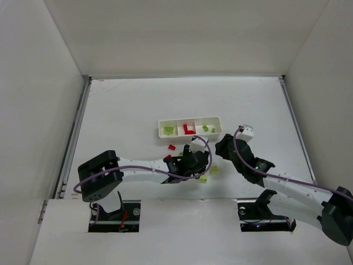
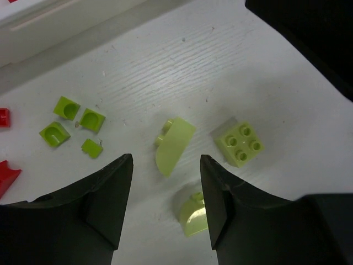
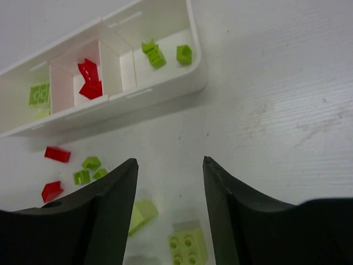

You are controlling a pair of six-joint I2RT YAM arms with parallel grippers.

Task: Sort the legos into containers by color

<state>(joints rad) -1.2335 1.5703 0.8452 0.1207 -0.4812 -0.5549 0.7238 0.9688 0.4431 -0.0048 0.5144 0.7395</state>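
Observation:
The white tray (image 1: 189, 128) lies at the table's middle; its containers (image 3: 113, 102) hold a lime brick on the left, red legos (image 3: 88, 80) in the middle and lime ones (image 3: 154, 54) on the right. Loose legos lie in front of it. My left gripper (image 2: 166, 160) is open low over the table. A curved lime brick (image 2: 174, 144) lies just beyond its tips and another (image 2: 193, 212) rests on the table beside the right finger. My right gripper (image 3: 169, 161) is open and empty, above a lime 2x2 brick (image 3: 187, 245).
Small lime pieces (image 2: 71, 124) and red bricks (image 2: 6, 176) lie left of my left gripper, and the 2x2 brick (image 2: 241, 142) lies to its right. The right arm (image 2: 309, 38) hangs close by. In the top view the two grippers (image 1: 194, 160) (image 1: 223, 144) stand near each other.

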